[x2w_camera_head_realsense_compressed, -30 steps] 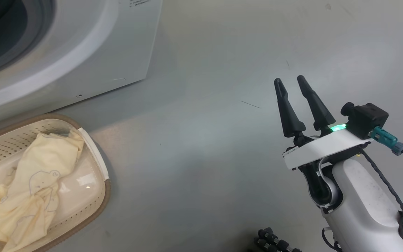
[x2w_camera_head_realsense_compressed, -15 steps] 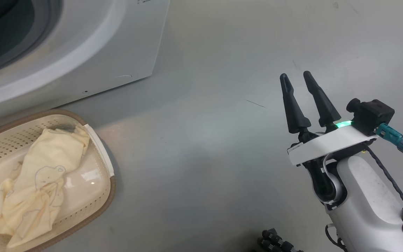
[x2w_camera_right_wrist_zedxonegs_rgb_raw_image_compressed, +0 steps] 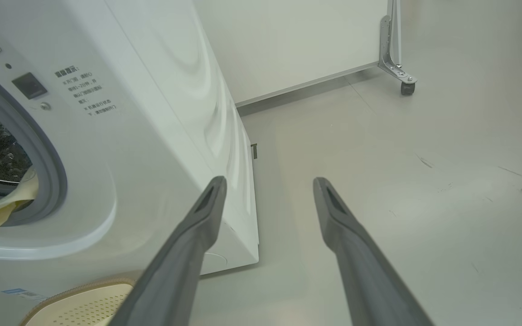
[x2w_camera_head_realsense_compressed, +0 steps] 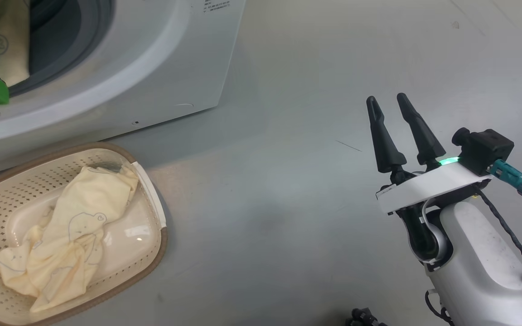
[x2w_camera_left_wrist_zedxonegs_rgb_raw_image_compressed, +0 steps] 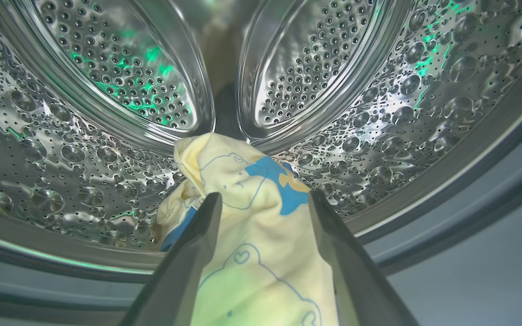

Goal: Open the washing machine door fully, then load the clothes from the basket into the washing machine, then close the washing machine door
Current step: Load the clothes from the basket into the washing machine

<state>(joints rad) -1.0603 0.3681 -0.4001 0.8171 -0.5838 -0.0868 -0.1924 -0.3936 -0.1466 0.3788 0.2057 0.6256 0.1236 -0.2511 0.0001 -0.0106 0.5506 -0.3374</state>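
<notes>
In the dimpled, perforated steel drum (x2w_camera_left_wrist_zedxonegs_rgb_raw_image_compressed: 107, 68) of the white washing machine (x2w_camera_head_realsense_compressed: 152, 59), a soft pale yellow blue-printed garment (x2w_camera_left_wrist_zedxonegs_rgb_raw_image_compressed: 243, 176) lies between the spread fingers (x2w_camera_left_wrist_zedxonegs_rgb_raw_image_compressed: 197, 244) of the left end effector (x2w_camera_left_wrist_zedxonegs_rgb_raw_image_compressed: 263, 195), ungripped. A creased yellow garment (x2w_camera_head_realsense_compressed: 79, 222) lies in the near-left cream perforated plastic basket (x2w_camera_head_realsense_compressed: 154, 246). The right end effector (x2w_camera_head_realsense_compressed: 385, 97) is released

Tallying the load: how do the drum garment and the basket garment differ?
The drum garment drapes from the washing machine between the fingers of the open left gripper; the basket garment lies crumpled in the basket. The drum garment shows blue patches; the basket garment only thin outlines. Both are pale yellow with bear drawings.
</notes>
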